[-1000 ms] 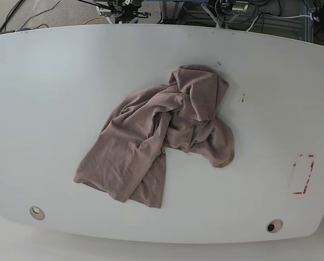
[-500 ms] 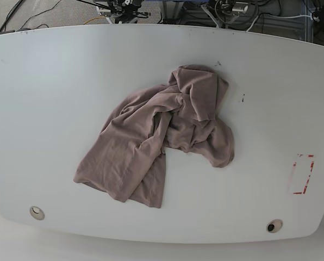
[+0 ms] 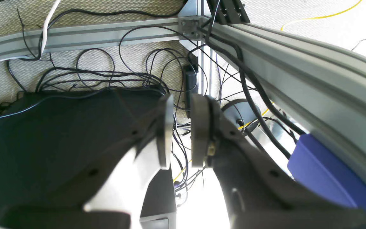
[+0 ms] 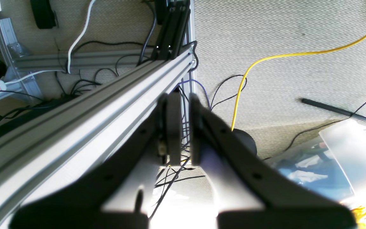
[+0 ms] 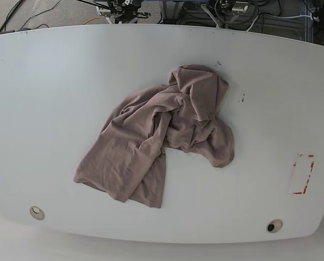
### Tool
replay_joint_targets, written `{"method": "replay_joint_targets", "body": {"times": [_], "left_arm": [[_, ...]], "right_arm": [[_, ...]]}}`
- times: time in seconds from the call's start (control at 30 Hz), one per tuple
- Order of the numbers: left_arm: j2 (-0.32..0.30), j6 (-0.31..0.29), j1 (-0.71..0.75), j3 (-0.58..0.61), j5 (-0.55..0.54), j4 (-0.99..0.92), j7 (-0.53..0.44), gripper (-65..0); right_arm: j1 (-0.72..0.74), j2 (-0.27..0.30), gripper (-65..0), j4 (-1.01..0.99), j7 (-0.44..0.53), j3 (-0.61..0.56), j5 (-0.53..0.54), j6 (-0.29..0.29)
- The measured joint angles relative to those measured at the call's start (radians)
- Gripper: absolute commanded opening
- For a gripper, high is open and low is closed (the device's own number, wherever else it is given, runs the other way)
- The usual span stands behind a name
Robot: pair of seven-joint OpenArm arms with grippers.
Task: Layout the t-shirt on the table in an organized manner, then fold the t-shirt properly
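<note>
The t-shirt (image 5: 159, 141) lies in a crumpled heap near the middle of the white counter (image 5: 53, 98). It is bunched and twisted, not spread flat. One wide part reaches toward the near left corner of the counter, and a rounded lump sits toward the far edge. Nothing is touching it.

Near the right edge of the counter there is a red dashed rectangle (image 5: 303, 174). Two small round holes sit along the near edge, one by the left corner (image 5: 37, 212) and one by the right corner (image 5: 274, 225). A few dark specks (image 5: 242, 98) lie just right of the shirt.

Both arms are away from the counter, pointing down at the carpet floor and its tangle of cables. The left end effector (image 3: 183, 130) has a small gap between its two pads and nothing in it. The right end effector (image 4: 183, 127) has its pads almost together and is empty too. A yellow cable (image 4: 265, 63) runs across the carpet beyond it, and a gray metal rail (image 4: 84, 108) passes beside it.
</note>
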Motion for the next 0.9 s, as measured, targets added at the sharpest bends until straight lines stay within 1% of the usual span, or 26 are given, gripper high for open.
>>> {"method": "replay_joint_targets", "body": {"times": [0.57, 0.9], "left_arm": [[-0.002, -0.001, 0.021, 0.002, 0.000, 0.046, 0.003, -55.8], [-0.001, -0.001, 0.015, 0.002, 0.000, 0.029, 0.003, -56.0]], "right_arm": [[-0.013, 0.000, -61.4, 0.006, -0.003, -0.001, 0.000, 0.000], [-0.011, 0.000, -61.4, 0.011, -0.003, -0.002, 0.001, 0.000]]}}
